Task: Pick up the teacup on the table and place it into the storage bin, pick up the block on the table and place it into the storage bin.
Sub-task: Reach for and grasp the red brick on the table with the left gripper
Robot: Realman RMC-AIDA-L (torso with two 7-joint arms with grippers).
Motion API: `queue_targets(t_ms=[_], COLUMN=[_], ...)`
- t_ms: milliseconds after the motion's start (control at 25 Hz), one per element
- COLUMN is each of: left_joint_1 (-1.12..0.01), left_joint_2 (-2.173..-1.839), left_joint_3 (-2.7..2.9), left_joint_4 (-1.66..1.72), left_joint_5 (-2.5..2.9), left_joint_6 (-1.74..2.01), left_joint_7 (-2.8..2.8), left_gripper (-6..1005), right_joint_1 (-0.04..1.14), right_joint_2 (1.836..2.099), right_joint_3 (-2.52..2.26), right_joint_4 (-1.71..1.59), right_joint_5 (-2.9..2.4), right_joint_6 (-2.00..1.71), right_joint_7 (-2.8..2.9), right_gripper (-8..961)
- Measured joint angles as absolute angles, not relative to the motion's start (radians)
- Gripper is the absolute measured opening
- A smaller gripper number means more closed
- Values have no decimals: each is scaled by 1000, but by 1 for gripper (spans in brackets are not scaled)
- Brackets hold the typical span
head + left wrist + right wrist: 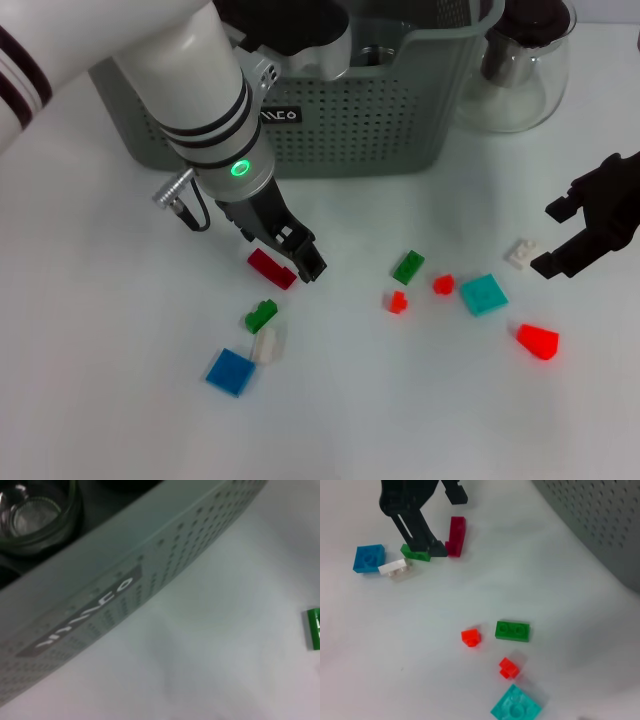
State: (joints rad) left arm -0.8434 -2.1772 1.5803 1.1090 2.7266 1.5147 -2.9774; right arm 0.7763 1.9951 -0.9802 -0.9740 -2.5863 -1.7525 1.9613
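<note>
The grey-green storage bin [350,130] stands at the back; the left wrist view shows its labelled wall [100,615]. A clear glass teacup [35,515] sits inside it. A dark red block [271,268] lies on the table in front of the bin and also shows in the right wrist view [456,536]. My left gripper [283,256] is open and low over the table, its fingers close to this red block; it also shows in the right wrist view [448,524]. My right gripper [552,238] is open and empty at the right, beside a small white block [520,252].
Loose blocks lie on the table: green [261,316], white [266,345], blue [231,371], green [408,266], two small red [398,301] [443,284], teal [483,294], red [538,341]. A glass teapot [520,70] stands right of the bin.
</note>
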Motion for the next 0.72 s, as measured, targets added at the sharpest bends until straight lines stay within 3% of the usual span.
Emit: queue_targets(t_ms=[720], left_joint_1=[-840], left_joint_2=[-2178], left_joint_3=[1589], left_joint_4=[1038], left_joint_5=[2746], left_joint_6=[1456], left_joint_7=[-2980], left_gripper=[883], right_joint_1=[775], right_joint_2=[1999], right_joint_3=[-980], right_joint_4=[-964], right_joint_5=[-2586], right_joint_6=[-1734], right_joint_7=[1953], right_gripper=[911])
